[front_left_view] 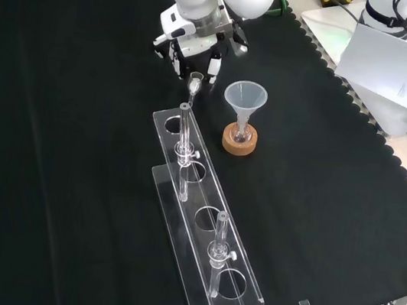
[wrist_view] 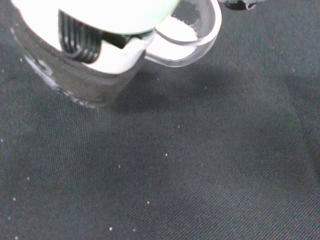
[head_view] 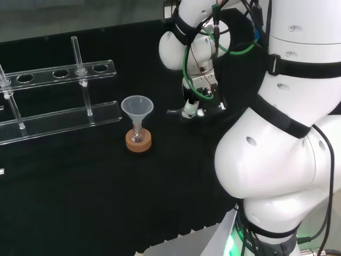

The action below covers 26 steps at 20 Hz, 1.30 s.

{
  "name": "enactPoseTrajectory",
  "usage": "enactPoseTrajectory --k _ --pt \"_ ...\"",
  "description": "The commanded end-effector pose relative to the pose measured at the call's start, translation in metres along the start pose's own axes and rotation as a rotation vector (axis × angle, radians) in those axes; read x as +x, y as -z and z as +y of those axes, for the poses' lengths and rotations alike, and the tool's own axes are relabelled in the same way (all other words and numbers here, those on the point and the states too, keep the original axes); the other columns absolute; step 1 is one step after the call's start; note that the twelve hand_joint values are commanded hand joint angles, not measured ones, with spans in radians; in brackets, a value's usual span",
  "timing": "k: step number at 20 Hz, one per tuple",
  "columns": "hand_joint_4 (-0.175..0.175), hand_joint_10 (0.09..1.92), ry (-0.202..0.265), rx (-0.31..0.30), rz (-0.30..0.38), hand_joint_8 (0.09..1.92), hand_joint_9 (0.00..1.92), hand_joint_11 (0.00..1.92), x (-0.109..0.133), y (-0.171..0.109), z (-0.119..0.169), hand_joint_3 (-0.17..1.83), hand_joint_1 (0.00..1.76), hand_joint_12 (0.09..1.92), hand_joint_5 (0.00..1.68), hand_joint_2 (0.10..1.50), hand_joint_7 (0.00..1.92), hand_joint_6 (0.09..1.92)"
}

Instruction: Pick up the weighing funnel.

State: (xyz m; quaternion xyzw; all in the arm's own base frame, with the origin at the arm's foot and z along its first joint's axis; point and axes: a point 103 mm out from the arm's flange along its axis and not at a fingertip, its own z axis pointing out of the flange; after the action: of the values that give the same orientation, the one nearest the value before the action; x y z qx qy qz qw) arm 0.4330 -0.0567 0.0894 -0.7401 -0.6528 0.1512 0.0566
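While the hand [front_left_view: 196, 43] is hanging low over the black cloth [front_left_view: 65, 146] at the top of the front view, the weighing funnel [front_left_view: 195, 81] is showing just below it, very close to it. From the wrist view, a white part of the hand is sitting right over the clear piece, whose bowl is holding a little white powder [wrist_view: 181, 29] — but whether the hand is closing on it or only hovering, I cannot tell. To the right in the front view, the funnel [front_left_view: 245, 97] is standing mouth up in a small flask [front_left_view: 240, 133] on a cork ring [front_left_view: 238, 145], near but apart. A clear rack [front_left_view: 210, 235] is stretching toward the camera — its farthest tube [front_left_view: 184, 130] is rising just beside the weighing funnel.
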Motion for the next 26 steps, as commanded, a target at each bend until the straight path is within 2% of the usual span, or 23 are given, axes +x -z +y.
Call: enactPoseTrajectory --k 1,26 --pt "0.175 0.23 0.001 -0.018 -0.004 0.09 1.19 0.17 -0.001 0.011 -0.003 0.64 1.16 1.50 1.55 0.59 1.76 0.12" --pt "0.175 0.22 -0.031 -0.075 0.017 0.09 1.20 0.17 0.004 0.063 -0.023 0.65 1.15 1.50 1.55 0.59 1.76 0.11"
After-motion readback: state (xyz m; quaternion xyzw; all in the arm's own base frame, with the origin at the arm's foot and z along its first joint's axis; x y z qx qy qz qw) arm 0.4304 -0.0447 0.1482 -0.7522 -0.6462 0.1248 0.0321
